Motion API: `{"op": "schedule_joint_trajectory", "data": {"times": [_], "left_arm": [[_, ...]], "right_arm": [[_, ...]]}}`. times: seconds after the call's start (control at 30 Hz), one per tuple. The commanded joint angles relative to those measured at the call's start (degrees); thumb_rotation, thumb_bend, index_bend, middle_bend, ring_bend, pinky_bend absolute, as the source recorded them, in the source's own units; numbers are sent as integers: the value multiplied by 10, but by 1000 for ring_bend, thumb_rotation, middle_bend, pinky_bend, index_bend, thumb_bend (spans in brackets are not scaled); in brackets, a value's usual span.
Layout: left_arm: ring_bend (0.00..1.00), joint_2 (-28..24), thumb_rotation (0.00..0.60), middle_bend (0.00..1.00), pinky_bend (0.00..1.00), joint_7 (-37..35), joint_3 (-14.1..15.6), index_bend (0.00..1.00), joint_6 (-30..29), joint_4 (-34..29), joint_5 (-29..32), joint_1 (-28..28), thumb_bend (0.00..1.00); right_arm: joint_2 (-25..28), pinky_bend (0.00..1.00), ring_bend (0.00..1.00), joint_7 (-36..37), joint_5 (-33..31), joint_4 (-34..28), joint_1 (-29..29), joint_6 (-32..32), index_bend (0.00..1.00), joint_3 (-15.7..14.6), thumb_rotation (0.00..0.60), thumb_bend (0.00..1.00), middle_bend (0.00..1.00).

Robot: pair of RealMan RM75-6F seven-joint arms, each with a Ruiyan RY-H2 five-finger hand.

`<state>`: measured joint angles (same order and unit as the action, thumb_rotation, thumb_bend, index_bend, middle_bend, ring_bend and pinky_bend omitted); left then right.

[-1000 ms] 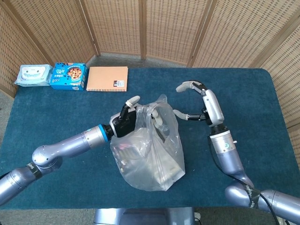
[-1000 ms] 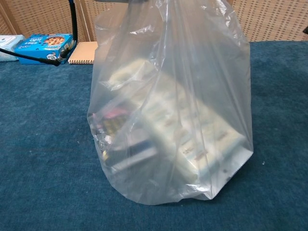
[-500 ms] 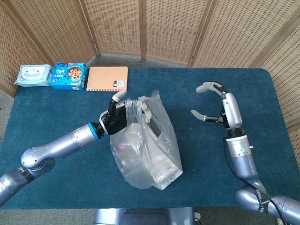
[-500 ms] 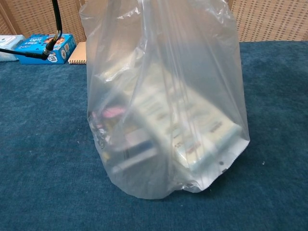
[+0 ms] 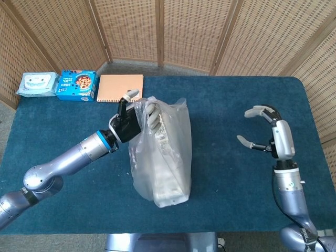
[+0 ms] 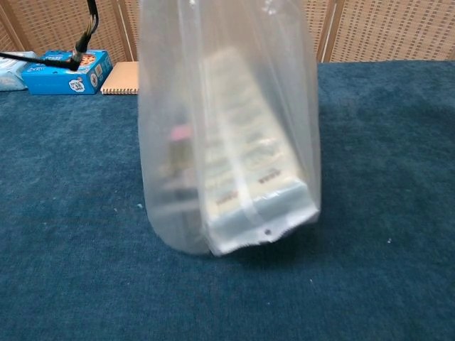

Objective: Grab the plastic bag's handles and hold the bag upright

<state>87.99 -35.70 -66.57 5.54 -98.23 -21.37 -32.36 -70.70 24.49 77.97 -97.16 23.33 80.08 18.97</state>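
Plastic bag upright in left hand, contents prob. boxes.

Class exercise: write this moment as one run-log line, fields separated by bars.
left hand grips handles | plastic bag upright above table | right hand open, apart from bag | contents: packages, unclear

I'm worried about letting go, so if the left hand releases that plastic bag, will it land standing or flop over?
The plastic bag is thin film, so its top would likely slump. The left hand grips its handles. The boxy contents look tall and narrow, so it may tip.
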Motion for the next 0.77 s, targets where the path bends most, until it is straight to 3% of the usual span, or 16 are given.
{"op": "schedule_joint_trajectory", "data": {"times": [0.03,0.27,0.77], "left_arm": [[757,-17,9,793,728,-22,-4,706,-25,-20,5,-12,589],[788,-52,174,836,754,-58,-10,757,-59,-47,9,-38,627],[789,-113,181,838,755,-124,-28,759,-115,-74,15,-87,619]], "right_arm": [[1,136,255,12,7,6,-11,8,388,-10,548,150,372],[-3,136,255,18,20,17,-21,14,388,-23,543,153,372],[-2,136,255,32,36,21,-46,31,388,-41,543,154,372]]}}
